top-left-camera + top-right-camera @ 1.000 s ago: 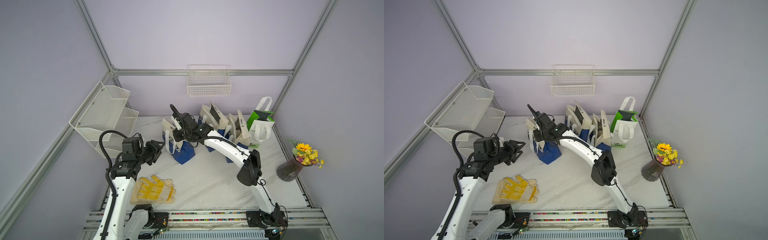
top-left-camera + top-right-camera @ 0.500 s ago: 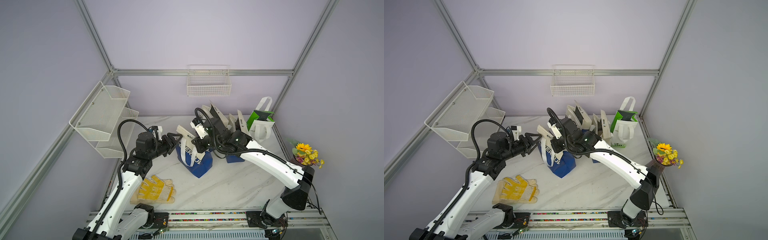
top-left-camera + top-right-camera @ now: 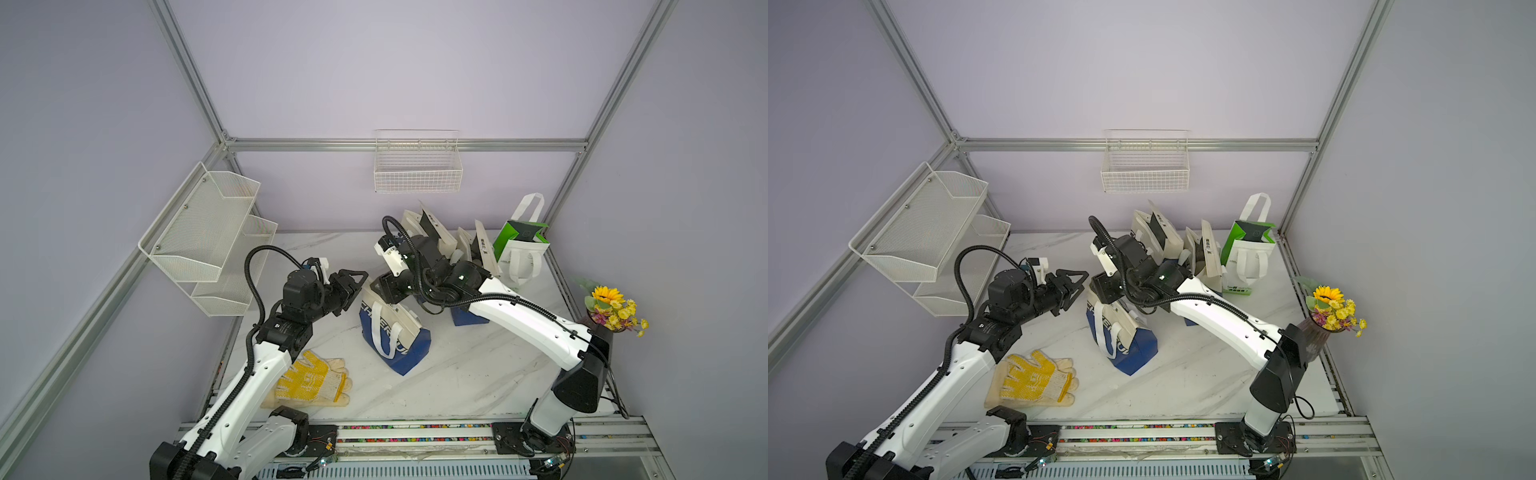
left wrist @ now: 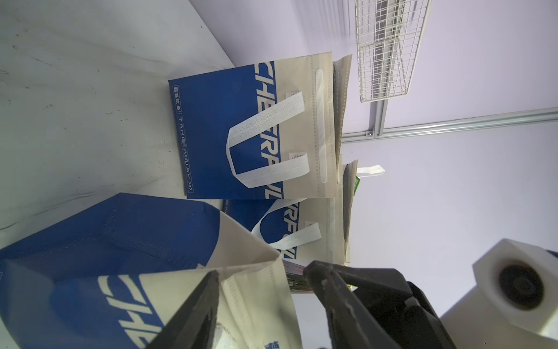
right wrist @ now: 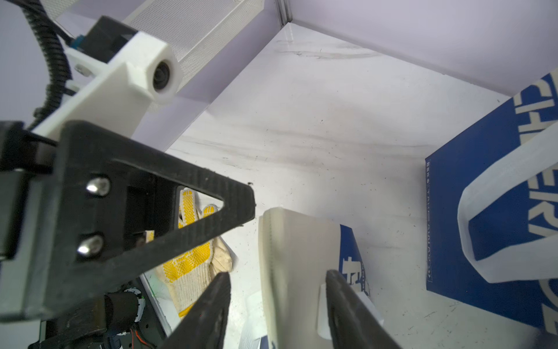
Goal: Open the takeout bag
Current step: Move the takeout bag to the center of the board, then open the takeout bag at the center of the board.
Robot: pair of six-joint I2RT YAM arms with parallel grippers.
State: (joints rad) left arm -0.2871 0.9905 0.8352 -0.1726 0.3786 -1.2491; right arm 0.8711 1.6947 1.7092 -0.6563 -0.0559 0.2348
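Takeout bag stands mid-table, top edge between both grippers. Inside not visible.
Left gripper spread, cream rim in gap.
Right gripper spread, astride cream panel.
Vase holds flowers.
Spare bags behind, partly hidden by right arm.
Bag mouth hidden in both top views.

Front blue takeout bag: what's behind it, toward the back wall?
More blue-and-cream bags stand in a row, with a green-and-white bag at the far end. The right arm covers much of them, so their exact count cannot be told.
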